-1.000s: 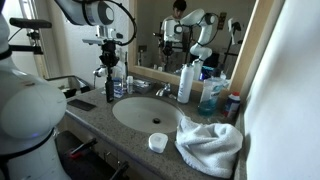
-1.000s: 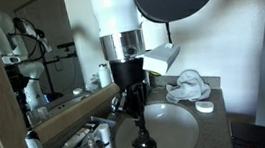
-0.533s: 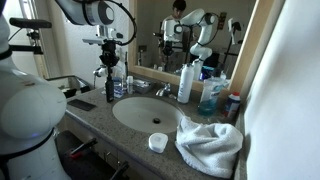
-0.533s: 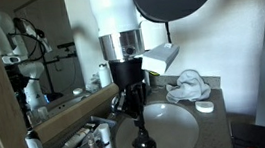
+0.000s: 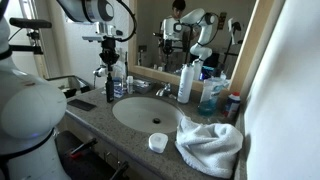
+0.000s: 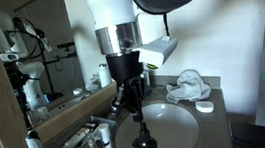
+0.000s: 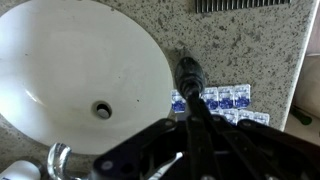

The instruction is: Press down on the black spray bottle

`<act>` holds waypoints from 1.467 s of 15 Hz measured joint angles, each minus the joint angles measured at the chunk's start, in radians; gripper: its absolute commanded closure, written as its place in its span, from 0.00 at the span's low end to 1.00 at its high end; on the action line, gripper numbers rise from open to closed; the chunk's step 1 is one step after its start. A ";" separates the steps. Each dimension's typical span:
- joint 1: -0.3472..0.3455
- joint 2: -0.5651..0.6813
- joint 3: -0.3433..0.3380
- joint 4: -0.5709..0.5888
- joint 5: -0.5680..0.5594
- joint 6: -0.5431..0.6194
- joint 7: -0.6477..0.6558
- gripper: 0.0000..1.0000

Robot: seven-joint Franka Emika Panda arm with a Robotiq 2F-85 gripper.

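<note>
The slim black spray bottle (image 6: 143,145) stands on the speckled stone surface (image 5: 100,120) beside the white oval sink (image 7: 70,60). The hand (image 6: 131,108) hangs just above its pump head, fingers apparently closed.

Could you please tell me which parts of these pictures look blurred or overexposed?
Wrist view: the gripper is a dark blur close to the lens, the sink looks nearly washed out, and the black spray bottle is blurred too. In an exterior view, the robot's white body is a blurred foreground mass.
</note>
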State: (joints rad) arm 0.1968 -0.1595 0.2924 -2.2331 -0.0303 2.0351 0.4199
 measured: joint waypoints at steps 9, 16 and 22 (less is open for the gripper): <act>0.011 -0.057 0.009 0.093 -0.027 -0.029 0.001 0.94; 0.006 -0.109 0.001 0.108 -0.029 -0.037 0.002 0.31; -0.006 -0.113 -0.002 0.109 -0.029 -0.037 0.002 0.00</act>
State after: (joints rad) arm 0.1907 -0.2722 0.2899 -2.1242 -0.0593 1.9978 0.4222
